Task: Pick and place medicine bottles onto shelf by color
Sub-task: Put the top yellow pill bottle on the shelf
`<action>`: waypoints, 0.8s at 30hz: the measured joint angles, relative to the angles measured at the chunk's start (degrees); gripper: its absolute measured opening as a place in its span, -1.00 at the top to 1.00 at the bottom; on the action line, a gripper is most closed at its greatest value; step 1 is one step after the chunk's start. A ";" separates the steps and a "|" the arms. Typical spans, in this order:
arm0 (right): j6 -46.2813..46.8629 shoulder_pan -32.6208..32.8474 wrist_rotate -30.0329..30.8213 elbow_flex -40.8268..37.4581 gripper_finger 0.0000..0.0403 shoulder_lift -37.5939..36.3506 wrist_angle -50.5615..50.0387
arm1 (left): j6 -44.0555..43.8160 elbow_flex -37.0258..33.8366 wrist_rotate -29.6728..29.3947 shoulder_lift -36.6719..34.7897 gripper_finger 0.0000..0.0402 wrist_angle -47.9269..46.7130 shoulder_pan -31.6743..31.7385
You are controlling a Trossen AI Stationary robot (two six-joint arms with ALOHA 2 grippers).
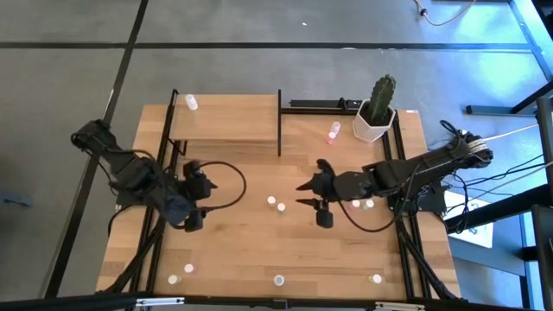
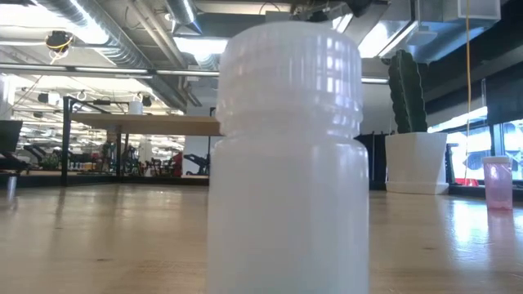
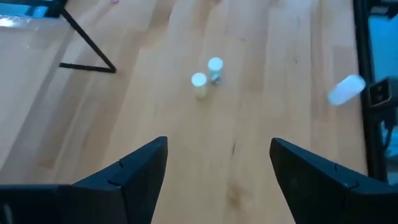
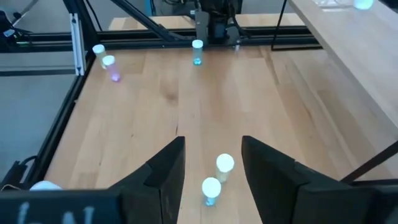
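Shelf (image 1: pixel 226 117): light-wood board w/ black posts, far-left part of desk (image 1: pixel 259 250); holds 1 white bottle (image 1: pixel 191 103) at its far-left corner, rest of board bare.
Mid-desk pair (image 1: pixel 276 204): 2 bottles just beside each other, centre of desk, btwn the two claws; same pair in right wrist view (image 4: pixel 217 174).
Pink bottle (image 1: pixel 333 131): upright, far side, just left of cactus pot.
Cactus pot (image 1: pixel 373 123): white pot, green cactus in it, far-right corner.
Near edge: bottles spaced along it, 2 at left (image 1: pixel 181 275), 1 mid (image 1: pixel 278 280), 1 right (image 1: pixel 376 278).
Low view: white ribbed-cap bottle (image 2: pixel 286 155) fills the picture; contents can't tell.
Left claw (image 1: pixel 192 192): released, fingers wide apart, grasping nothing, left-centre of desk.
Right claw (image 1: pixel 304 193): released, fingers apart, empty, just right of mid-desk pair.
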 joint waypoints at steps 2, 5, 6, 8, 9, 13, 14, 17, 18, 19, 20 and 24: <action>0.00 0.00 0.03 0.01 0.20 -0.11 -0.11 | 2.46 -0.71 3.33 0.00 -0.38 1.83 2.16; 0.01 0.00 0.06 0.01 0.20 -0.52 -1.04 | 8.77 -1.84 7.48 0.00 -0.38 5.66 5.77; 0.02 0.00 0.07 0.00 0.20 -0.73 -1.08 | 11.37 -2.21 8.37 0.00 -0.38 7.30 7.11; 0.02 0.00 0.10 0.00 0.20 -1.08 -1.42 | 16.06 -2.81 10.08 0.00 -0.38 9.84 9.72; -0.02 0.00 0.07 0.00 0.20 -1.27 -1.57 | 18.13 -3.28 11.26 0.00 -0.38 11.50 11.18; -0.31 -0.02 0.12 0.01 0.20 -1.79 -1.76 | 25.02 -5.93 17.86 0.37 -0.38 16.71 16.30; -0.31 -0.03 0.12 0.00 0.20 -1.84 -1.85 | 26.85 -6.78 19.00 0.50 -0.38 18.29 17.25; -0.37 -0.04 0.12 0.00 0.20 -1.89 -2.16 | 32.01 -10.33 20.45 0.52 -0.38 22.99 19.90; -0.33 -0.02 0.12 0.00 0.20 -1.89 -2.28 | 33.48 -11.66 20.69 0.52 -0.38 25.13 20.78; -0.26 -0.02 0.12 0.00 0.20 -1.89 -2.61 | 34.88 -12.97 21.18 0.52 -0.38 27.23 21.58; -0.24 -0.02 0.12 0.00 0.20 -1.89 -3.10 | 36.17 -14.19 21.95 0.52 -0.38 29.08 22.30; -0.22 -0.02 0.14 0.00 0.20 -1.89 -4.83 | 40.43 -19.55 25.71 0.93 -0.38 38.48 24.05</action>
